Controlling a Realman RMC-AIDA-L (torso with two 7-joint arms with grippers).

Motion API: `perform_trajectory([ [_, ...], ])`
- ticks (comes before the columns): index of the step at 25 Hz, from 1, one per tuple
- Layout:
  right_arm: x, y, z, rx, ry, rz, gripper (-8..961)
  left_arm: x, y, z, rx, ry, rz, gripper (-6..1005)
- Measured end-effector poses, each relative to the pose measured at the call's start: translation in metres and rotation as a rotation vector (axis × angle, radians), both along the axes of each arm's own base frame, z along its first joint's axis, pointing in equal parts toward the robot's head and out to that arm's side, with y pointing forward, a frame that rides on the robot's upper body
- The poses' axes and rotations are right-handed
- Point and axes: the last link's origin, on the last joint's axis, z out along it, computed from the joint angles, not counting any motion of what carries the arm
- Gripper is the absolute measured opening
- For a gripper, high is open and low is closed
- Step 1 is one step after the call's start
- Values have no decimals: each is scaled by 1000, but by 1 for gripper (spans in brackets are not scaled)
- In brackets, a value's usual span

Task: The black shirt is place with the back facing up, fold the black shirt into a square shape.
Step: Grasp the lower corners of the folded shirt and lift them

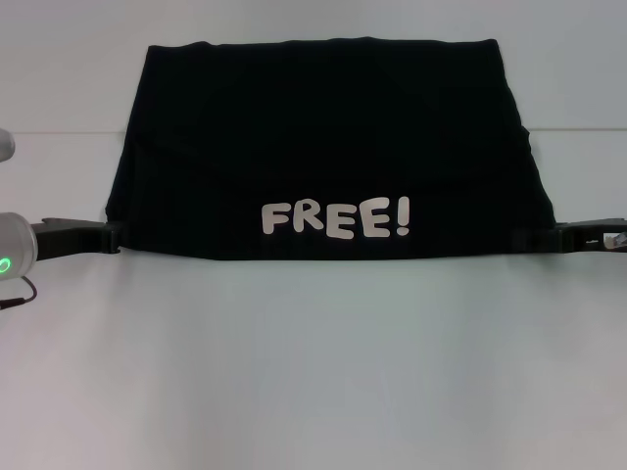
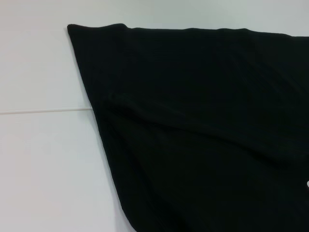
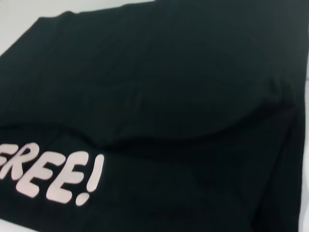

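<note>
The large black soft-cloth T-shirt (image 1: pixel 323 147) lies on the plain white worktop (image 1: pixel 313 372), spread across the middle and far part of my head view. It is folded into a wide, roughly trapezoidal panel: the far edge is shorter and straight, and the near edge is longer. The cream-white "FREE!" lettering (image 1: pixel 336 219) faces up, just inside the near edge and reading upright toward me. Low wrinkles run across the cloth, visible in both wrist views; the left wrist view shows one far corner (image 2: pixel 72 28) lying flat on the worktop.

My left gripper (image 1: pixel 110 235) is at the near-left corner of the shirt, level with the near edge and reaching in from the side. Its black tip meets the cloth at that corner. Its fingers are together, but I cannot tell whether they are clamped on the fabric.

My right gripper (image 1: pixel 529 237) is at the near-right corner of the shirt, mirrored against the left, with its tip meeting the cloth edge. Its finger state cannot be determined.

A thin seam line (image 1: pixel 573 128) crosses the worktop behind the shirt's side edges. A green indicator light (image 1: pixel 5 262) shows on my left arm's silver housing.
</note>
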Motion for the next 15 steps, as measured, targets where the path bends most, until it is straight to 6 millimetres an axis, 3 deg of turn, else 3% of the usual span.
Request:
perform_trajectory([
  [6, -3, -1, -7, -25, -15, 13, 709, 1, 1, 0, 2, 1, -1, 1],
  [11, -2, -5, 2, -9, 17, 27, 617, 1, 1, 1, 3, -4, -1, 1],
  [15, -2, -9, 5, -17, 25, 38, 437, 1, 1, 1, 4, -6, 0, 1],
])
